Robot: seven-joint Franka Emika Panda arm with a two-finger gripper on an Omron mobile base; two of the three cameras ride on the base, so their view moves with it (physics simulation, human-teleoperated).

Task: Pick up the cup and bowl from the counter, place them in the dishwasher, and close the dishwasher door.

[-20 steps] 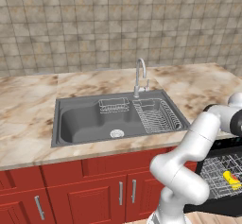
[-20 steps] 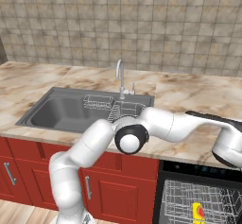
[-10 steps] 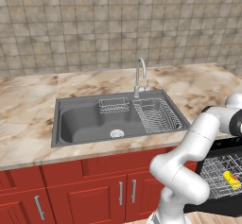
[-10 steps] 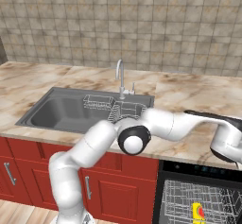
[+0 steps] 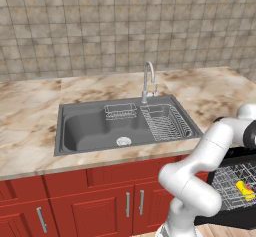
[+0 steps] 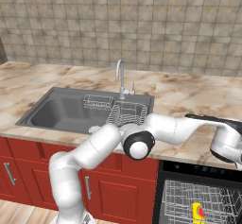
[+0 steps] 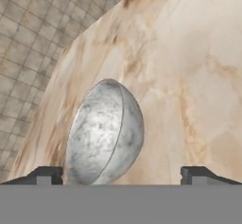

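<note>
Gripper (image 7: 120,176) jaws stand wide apart over the counter (image 7: 198,76), with nothing between them — the two dark fingertips (image 7: 45,176) frame a grey marbled bowl (image 7: 104,131) that sits on the stone just ahead. Over the past second the arm has barely shifted, its elbow dipping slightly toward the counter's front edge. The yellow cup (image 6: 197,213) already lies in the white rack of the open dishwasher (image 6: 198,197), so the bowl looks to be the next thing to grasp.
</note>
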